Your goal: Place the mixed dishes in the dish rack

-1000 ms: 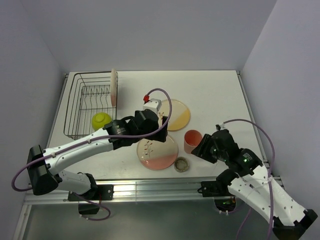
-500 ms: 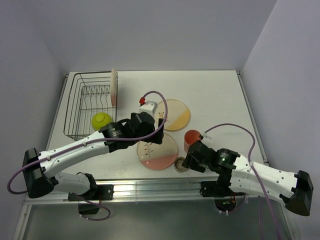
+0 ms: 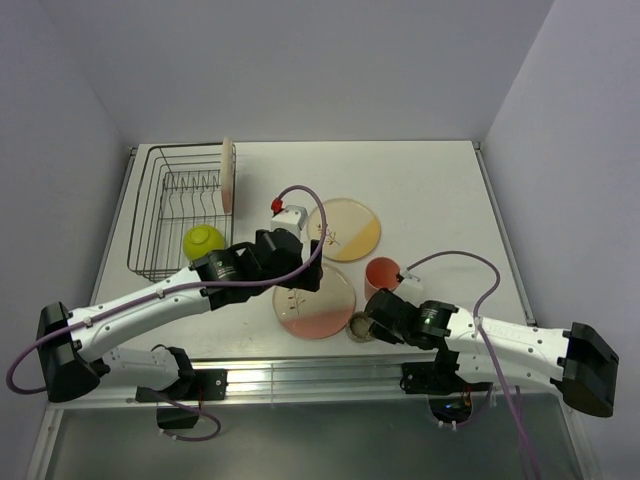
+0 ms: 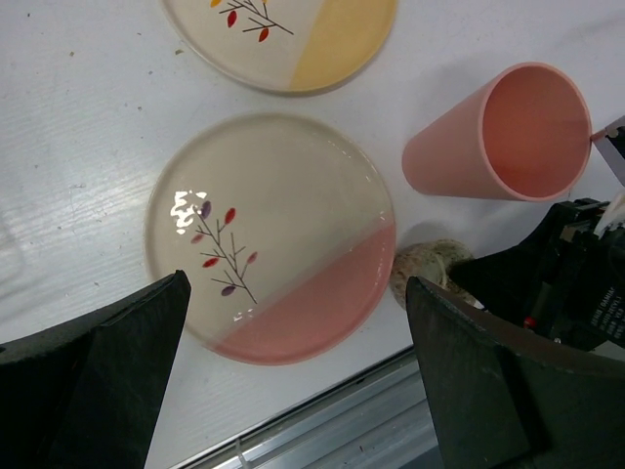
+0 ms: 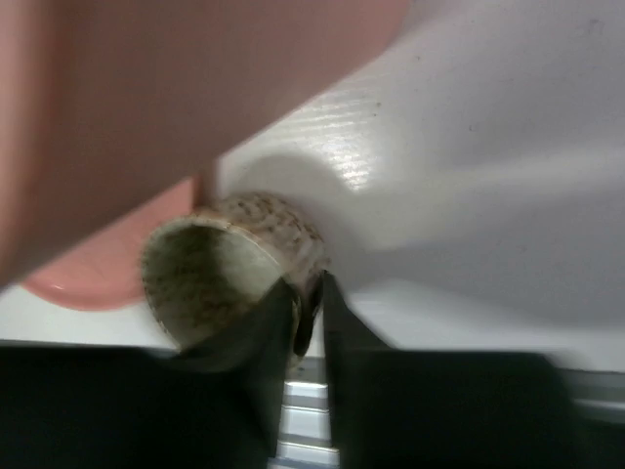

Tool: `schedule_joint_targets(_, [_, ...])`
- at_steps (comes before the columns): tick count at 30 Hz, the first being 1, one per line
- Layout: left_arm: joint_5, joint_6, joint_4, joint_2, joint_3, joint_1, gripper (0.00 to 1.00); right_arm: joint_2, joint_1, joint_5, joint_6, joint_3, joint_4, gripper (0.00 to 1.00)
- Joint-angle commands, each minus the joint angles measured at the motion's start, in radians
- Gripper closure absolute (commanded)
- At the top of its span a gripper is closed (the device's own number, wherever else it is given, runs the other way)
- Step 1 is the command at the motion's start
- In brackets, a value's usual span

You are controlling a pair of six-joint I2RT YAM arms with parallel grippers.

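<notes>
The black wire dish rack (image 3: 160, 215) at the left holds one cream plate (image 3: 228, 175) upright and the lime-green bowl (image 3: 203, 241). On the table lie a yellow-part plate (image 3: 345, 229) (image 4: 283, 39) and a pink-part plate (image 3: 315, 300) (image 4: 269, 234). Beside them stands the salmon-pink cup (image 3: 382, 277) (image 4: 498, 132). My left gripper (image 3: 303, 278) (image 4: 303, 391) hovers wide open above the pink plate. At the table's front edge my right gripper (image 3: 372, 318) (image 5: 308, 303) pinches the rim of the tiny grey speckled dish (image 3: 360, 327) (image 5: 229, 264), one finger inside and one outside.
The tiny dish sits close to the table's front edge, between the pink plate and the cup. A metal rail (image 3: 300, 380) runs below that edge. Grey walls enclose the table on three sides. The left arm's purple cable (image 3: 315, 215) loops over the yellow plate.
My right arm swung in low from the right to the tiny dish, and its jaws narrowed onto the rim. My left gripper drifted slightly left and nearer over the pink plate, staying open.
</notes>
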Motion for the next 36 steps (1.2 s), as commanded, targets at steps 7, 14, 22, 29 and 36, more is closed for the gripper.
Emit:
schedule_joint_targets(7, [0.043, 0.017, 0.06, -0.105, -0.028, -0.005, 0.01, 0.023, 0.158, 0.096, 0.155, 0.114, -0.12, 1.0])
schedule_joint_targets(14, [0.056, 0.034, 0.07, -0.148, -0.023, -0.005, 0.01, -0.047, 0.267, 0.191, 0.243, 0.24, -0.292, 1.0])
schedule_joint_targets(22, [0.424, 0.12, 0.298, -0.229, -0.11, -0.005, 0.01, -0.194, 0.295, 0.169, 0.151, 0.34, -0.26, 1.0])
schedule_joint_targets(29, [0.729, 0.101, 0.579, -0.3, -0.221, -0.005, 0.01, -0.415, 0.29, 0.159, 0.019, 0.452, -0.203, 1.0])
schedule_joint_targets(36, [0.942, 0.035, 0.912, -0.338, -0.334, -0.005, 0.01, -0.458, 0.29, 0.077, -0.013, 0.478, -0.108, 1.0])
